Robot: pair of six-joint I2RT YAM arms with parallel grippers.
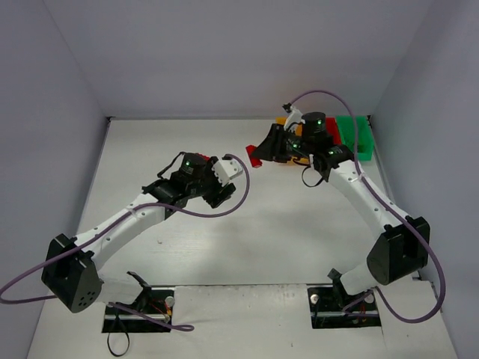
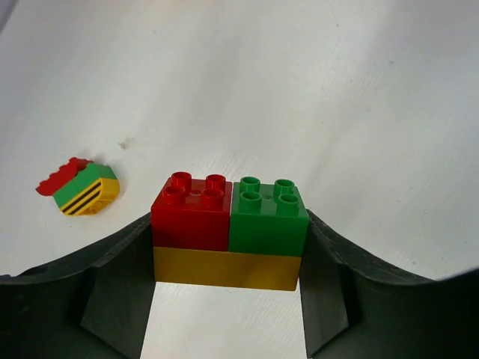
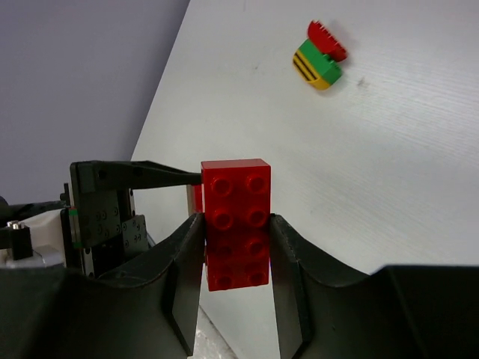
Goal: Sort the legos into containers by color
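Right wrist view: my right pincer (image 3: 236, 241) is clamped on a red brick (image 3: 236, 187), held above the tabletop (image 3: 389, 164). The left pincer (image 2: 228, 250) grips a red-green-yellow stack (image 2: 224, 268) — not yet split. Another mixed stack (image 2: 81, 188) lies loose. From above, the right arm (image 1: 359, 191) reaches leftward from beside the bins (image 1: 358, 133) — I judge the sorting barely begun.

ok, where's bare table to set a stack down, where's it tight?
Free: far-left table between the left tool, shut on a mixed stack, and the back wall; the middle between both arms. Tight: far-right corner, right tool shut on a red brick by the bins.
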